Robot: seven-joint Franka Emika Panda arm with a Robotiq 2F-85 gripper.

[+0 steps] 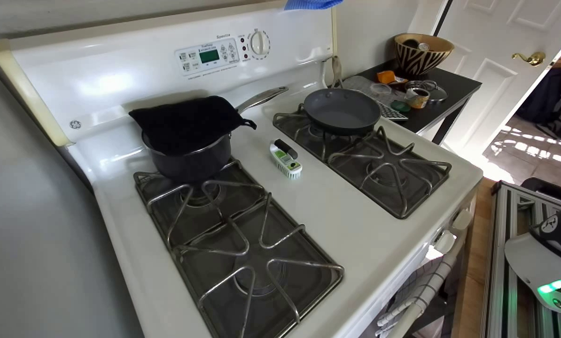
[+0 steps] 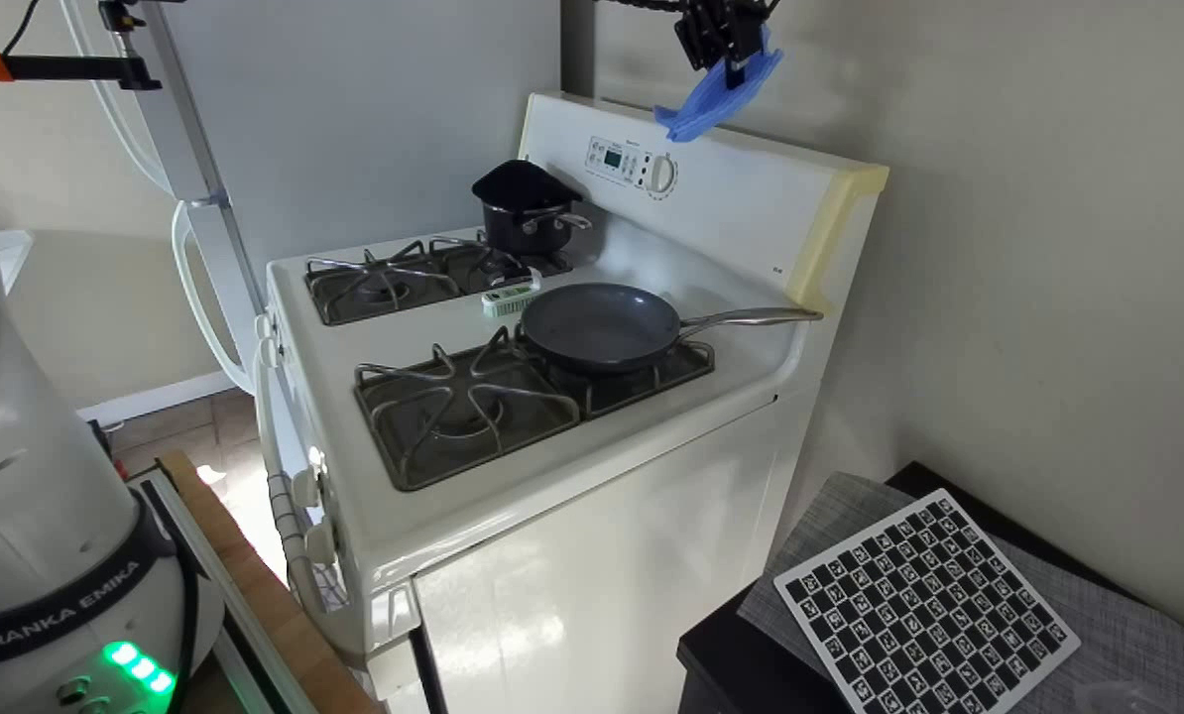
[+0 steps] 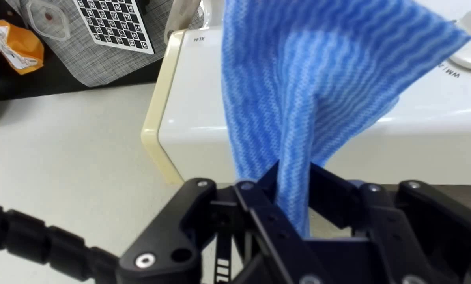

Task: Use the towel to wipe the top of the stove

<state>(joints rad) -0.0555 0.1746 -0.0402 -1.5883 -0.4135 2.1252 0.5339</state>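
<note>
Towel (image 3: pixel 302 90): hung loosely aloft by the upper edge of the back panel (image 2: pixel 731 213), near the knob (image 1: pixel 260 43) and well above the top of the stove (image 1: pixel 365 244); whether the panel is touched by its hem cannot be told.
Fingers (image 3: pixel 334 197): clamped on the towel, a fold of which is pinched between them, as is shown in the wrist view.
Stove top: not touched by the towel; a white strip (image 1: pixel 327 202) is offered between the grates (image 1: pixel 424 162) as surface to be wiped.
Pan (image 2: pixel 602 327) and pot (image 2: pixel 528 230): set on the rear grates, the pot covered by a black pad (image 1: pixel 186 122).
Brush (image 1: pixel 286 160): laid on the strip, between pan and pot.
Step in hand: judged to be the bringing of the gripped towel to the stove; whether any wiping has been done cannot be told.
Next move: the towel should be carried forward clear of the panel, lowered in front of the brush, pressed flat lightly and drawn along the strip; the pan's handle (image 2: pixel 751 317) should be skirted.
</note>
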